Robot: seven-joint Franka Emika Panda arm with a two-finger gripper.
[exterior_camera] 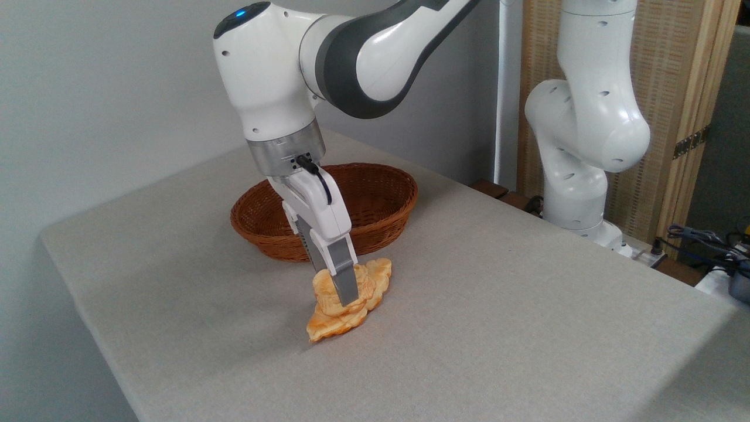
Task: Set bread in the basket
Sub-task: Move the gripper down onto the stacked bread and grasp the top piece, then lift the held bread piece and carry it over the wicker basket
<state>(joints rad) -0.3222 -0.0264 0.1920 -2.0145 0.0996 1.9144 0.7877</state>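
The bread [326,291], a small lumpy golden bun, rests on top of a longer flat golden pastry [333,326] in the middle of the grey table [498,305]. My gripper [345,298] points down onto the bun. Its near grey finger [345,280] covers the bun's front right side, and the far finger is hidden behind it, so I cannot make out whether the bun is clamped. The reddish-brown wicker basket [387,199] stands just behind the gripper and holds nothing that I can see.
The white base column of the arm [586,129] rises at the table's far right edge. Cables and plugs [709,240] lie off the table on the right. The table's front-left edge [88,328] drops away well to the left of the pastry. A wall runs behind.
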